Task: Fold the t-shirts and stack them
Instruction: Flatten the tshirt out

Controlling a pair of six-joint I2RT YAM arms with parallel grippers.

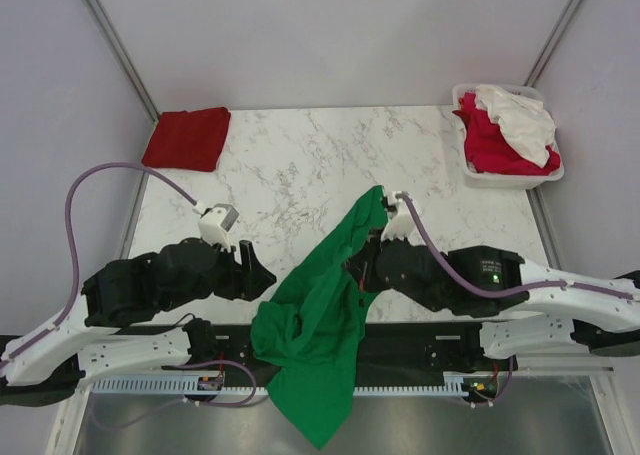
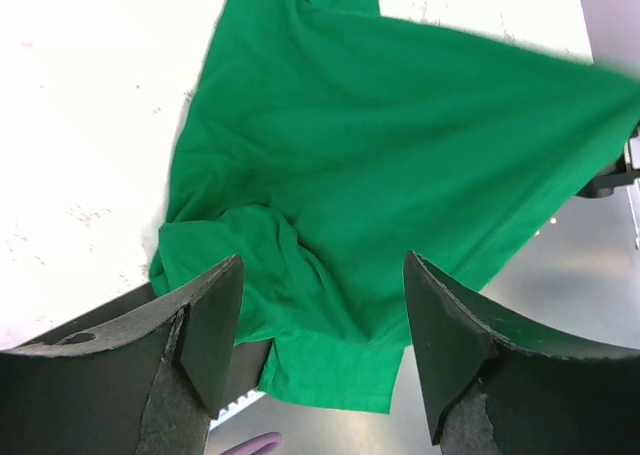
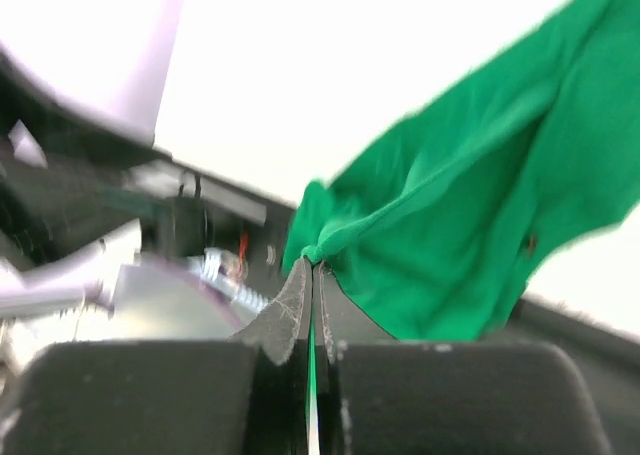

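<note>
The bright green t-shirt (image 1: 320,320) hangs crumpled over the table's near edge, one end lifted. My right gripper (image 1: 372,243) is shut on a pinch of its cloth (image 3: 335,237) and holds it above the table. My left gripper (image 1: 262,275) is open and empty, just left of the green shirt (image 2: 390,155). A dark red t-shirt (image 1: 187,138) lies folded at the far left corner. Crimson-pink (image 1: 490,145) and white (image 1: 520,120) shirts lie heaped in the basket.
The white plastic basket (image 1: 510,180) stands at the far right of the marble table (image 1: 290,165). A metal rail and shelf (image 1: 150,385) run along the near edge under the arm bases. Grey walls enclose the table.
</note>
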